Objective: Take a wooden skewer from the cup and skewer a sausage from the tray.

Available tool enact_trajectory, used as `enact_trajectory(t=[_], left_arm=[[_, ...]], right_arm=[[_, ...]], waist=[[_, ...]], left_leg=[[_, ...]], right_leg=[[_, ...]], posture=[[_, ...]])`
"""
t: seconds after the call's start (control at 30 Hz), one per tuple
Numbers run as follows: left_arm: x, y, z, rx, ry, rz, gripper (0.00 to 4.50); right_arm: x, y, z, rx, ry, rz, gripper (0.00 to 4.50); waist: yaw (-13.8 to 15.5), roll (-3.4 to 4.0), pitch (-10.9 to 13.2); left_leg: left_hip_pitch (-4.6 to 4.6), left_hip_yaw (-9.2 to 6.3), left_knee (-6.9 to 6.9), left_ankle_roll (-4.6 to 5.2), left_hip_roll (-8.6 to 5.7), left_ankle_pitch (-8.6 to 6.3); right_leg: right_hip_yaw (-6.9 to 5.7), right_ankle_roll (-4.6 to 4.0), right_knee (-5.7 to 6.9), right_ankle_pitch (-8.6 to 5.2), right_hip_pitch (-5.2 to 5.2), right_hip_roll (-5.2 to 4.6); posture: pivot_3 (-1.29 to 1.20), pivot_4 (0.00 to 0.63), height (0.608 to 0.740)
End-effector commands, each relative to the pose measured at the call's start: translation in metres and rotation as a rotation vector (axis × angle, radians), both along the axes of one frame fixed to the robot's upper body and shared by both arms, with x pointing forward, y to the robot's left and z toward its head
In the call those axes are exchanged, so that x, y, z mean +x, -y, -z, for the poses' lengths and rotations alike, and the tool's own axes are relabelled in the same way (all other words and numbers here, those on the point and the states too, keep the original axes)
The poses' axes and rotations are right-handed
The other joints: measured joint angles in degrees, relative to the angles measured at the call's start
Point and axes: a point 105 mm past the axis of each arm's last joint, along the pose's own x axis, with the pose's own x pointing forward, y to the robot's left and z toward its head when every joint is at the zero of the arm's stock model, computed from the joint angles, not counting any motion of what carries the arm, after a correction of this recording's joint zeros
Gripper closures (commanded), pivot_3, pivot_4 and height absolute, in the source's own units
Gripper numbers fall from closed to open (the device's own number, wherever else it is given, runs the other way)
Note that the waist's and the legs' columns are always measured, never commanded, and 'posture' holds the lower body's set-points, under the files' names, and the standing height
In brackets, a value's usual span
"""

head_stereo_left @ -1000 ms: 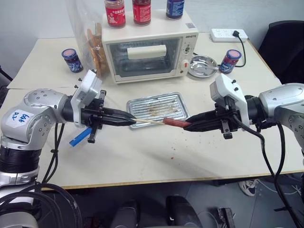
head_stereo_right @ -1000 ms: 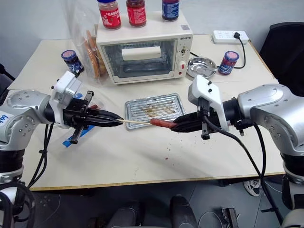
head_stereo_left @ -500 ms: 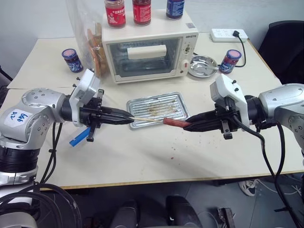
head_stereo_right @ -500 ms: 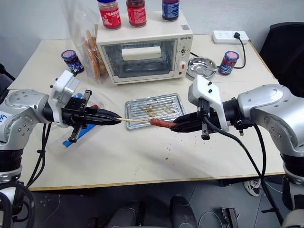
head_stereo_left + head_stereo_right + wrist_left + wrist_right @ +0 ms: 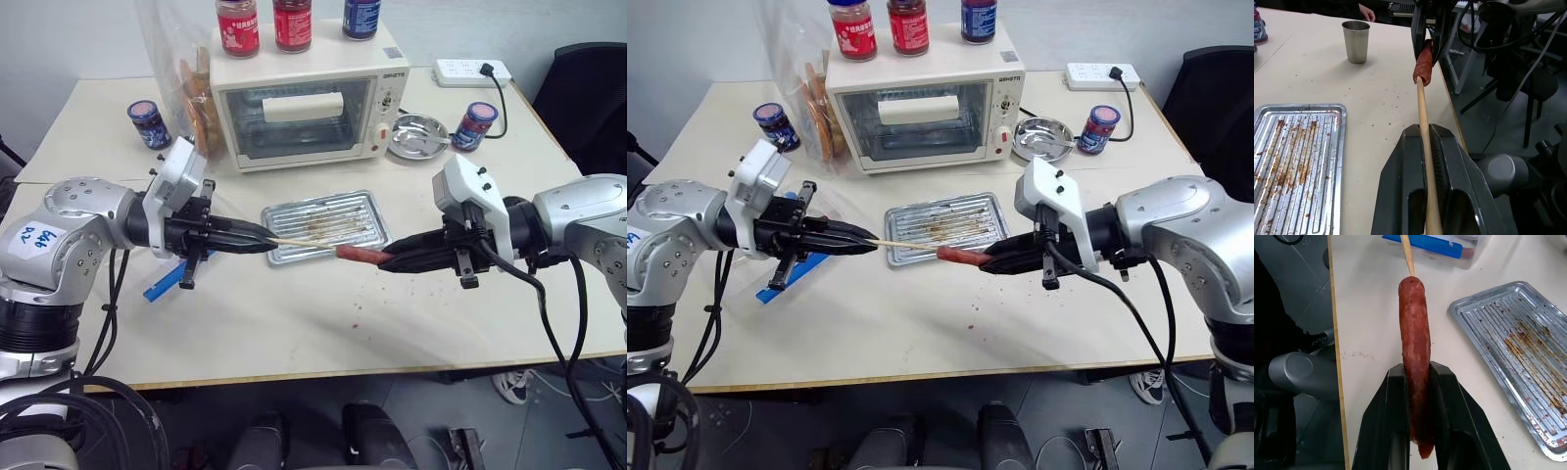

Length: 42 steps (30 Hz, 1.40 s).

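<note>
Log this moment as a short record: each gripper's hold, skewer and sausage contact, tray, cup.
left gripper: shut on the wooden skewer, pointing it toward the other arm
right gripper: shut on the sausage, held above the table
contact: skewer tip meets the sausage's near end; how deep it has gone cannot be told
tray: on the table, greasy, no sausage in it
cup: upright on the table, apart from the tray

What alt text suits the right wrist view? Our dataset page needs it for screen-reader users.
The right pincer grips a reddish-brown sausage lengthwise between its black fingers, and the tip of a wooden skewer meets the sausage's far end. A greasy ribbed metal tray lies beside it on the pale table.
</note>
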Motion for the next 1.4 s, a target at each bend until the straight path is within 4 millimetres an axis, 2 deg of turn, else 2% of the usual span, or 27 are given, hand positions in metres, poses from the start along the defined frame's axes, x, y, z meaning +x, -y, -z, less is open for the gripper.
enact_trajectory(t=[0.03, 0.27, 0.63, 0.87, 1.3, 1.37, 1.4], left_arm=[[-0.004, 0.004, -0.010, -0.007, 0.046, 0.027, 4.50], [-0.003, 0.002, -0.008, -0.004, 0.047, 0.015, 4.50], [-0.003, 0.025, -0.008, -0.035, 0.044, 0.098, 4.50], [-0.002, 0.031, -0.007, -0.049, 0.042, 0.114, 4.50], [-0.003, 0.026, -0.005, -0.053, 0.022, 0.099, 4.50], [-0.004, 0.024, -0.004, -0.052, 0.020, 0.094, 4.50], [-0.004, 0.024, -0.003, -0.052, 0.018, 0.092, 4.50]], right_arm=[[-0.005, -0.006, -0.009, 0.009, 0.041, -0.036, 4.22], [-0.006, -0.005, -0.010, 0.012, 0.037, -0.037, 4.22], [-0.010, -0.026, -0.017, 0.045, 0.042, -0.106, 4.22], [-0.011, -0.031, -0.017, 0.044, 0.042, -0.123, 4.22], [-0.004, -0.026, -0.010, 0.019, 0.044, -0.081, 4.22], [-0.004, -0.025, -0.010, 0.018, 0.042, -0.076, 3.56], [-0.003, -0.025, -0.010, 0.017, 0.041, -0.074, 3.41]], waist=[[-0.01, 0.00, 0.00], [0.01, 0.00, 0.00], [-0.04, 0.00, 0.00], [0.02, 0.00, 0.00], [0.00, 0.00, 0.00], [0.00, 0.00, 0.00], [-0.01, 0.00, 0.00]], left_leg=[[0.00, 0.00, 0.00, 0.00, 0.00, 0.00], [0.00, 0.00, 0.00, 0.00, 0.00, 0.00], [-0.02, 0.00, 0.06, 0.00, 0.00, 0.00], [-0.02, 0.00, 0.09, 0.01, 0.00, 0.00], [-0.03, 0.00, 0.09, 0.01, 0.00, -0.01], [-0.03, 0.00, 0.09, 0.01, 0.00, -0.01], [-0.03, -0.01, 0.09, 0.01, 0.00, -0.01]], right_leg=[[0.00, 0.00, 0.00, 0.00, 0.00, 0.00], [0.00, 0.00, 0.00, 0.00, 0.00, 0.00], [-0.01, 0.00, 0.01, 0.00, 0.00, 0.00], [-0.02, 0.00, 0.02, 0.00, 0.00, 0.00], [-0.02, 0.00, 0.02, 0.00, 0.00, 0.00], [-0.02, 0.00, 0.02, 0.00, 0.00, 0.00], [-0.02, 0.00, 0.02, 0.00, 0.00, 0.00]], posture=[[0.00, 0.150, 0.740], [0.00, 0.150, 0.740], [0.00, 0.150, 0.740], [0.00, 0.150, 0.740], [0.00, 0.150, 0.740], [0.00, 0.150, 0.740], [0.00, 0.150, 0.740]])
